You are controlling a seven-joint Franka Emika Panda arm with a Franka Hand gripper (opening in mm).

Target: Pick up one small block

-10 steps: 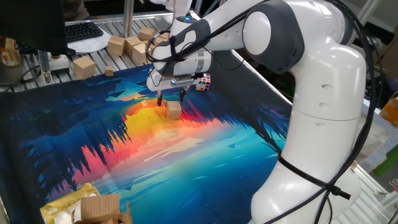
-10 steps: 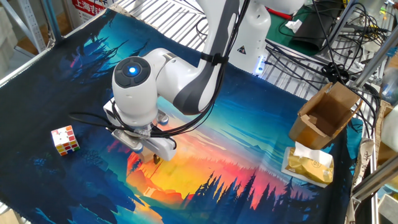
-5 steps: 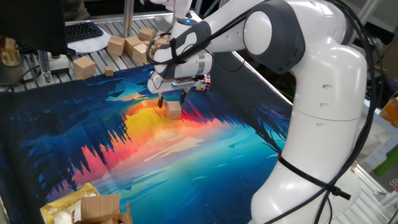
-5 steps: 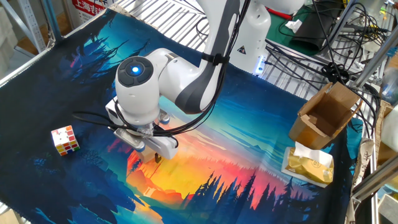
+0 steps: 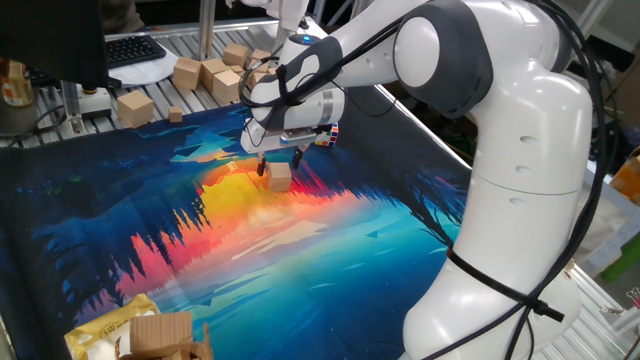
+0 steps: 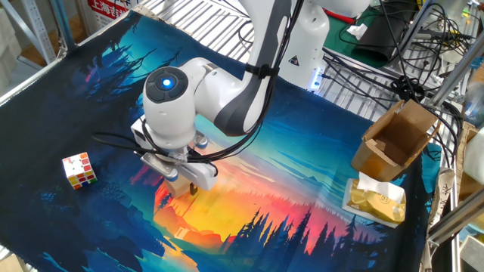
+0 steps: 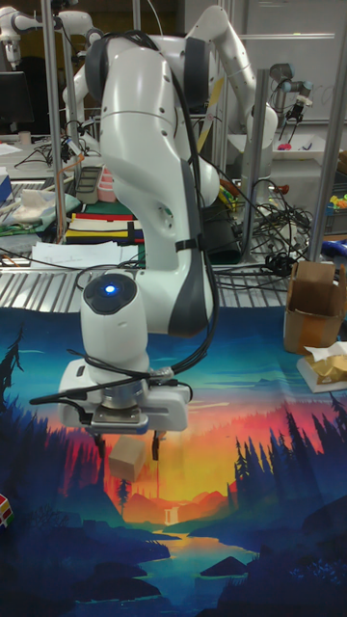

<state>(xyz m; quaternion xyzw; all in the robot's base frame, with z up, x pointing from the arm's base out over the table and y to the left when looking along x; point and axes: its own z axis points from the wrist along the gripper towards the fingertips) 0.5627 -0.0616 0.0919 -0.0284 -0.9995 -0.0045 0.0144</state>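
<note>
We see the Franka arm's gripper (image 5: 279,163) poised directly over the small block (image 5: 279,177), its fingers (image 7: 155,446) spread apart on either side of the cube and not closed on it. The block sits on the orange patch of the sunset-printed mat (image 5: 120,220) covering the tabletop. In the tall fixed view it shows between the fingers, just below the gripper body. The multicoloured puzzle cube (image 6: 79,170) lies well apart on the mat. Larger wooden blocks (image 5: 203,74) cluster beyond the mat's far edge.
</note>
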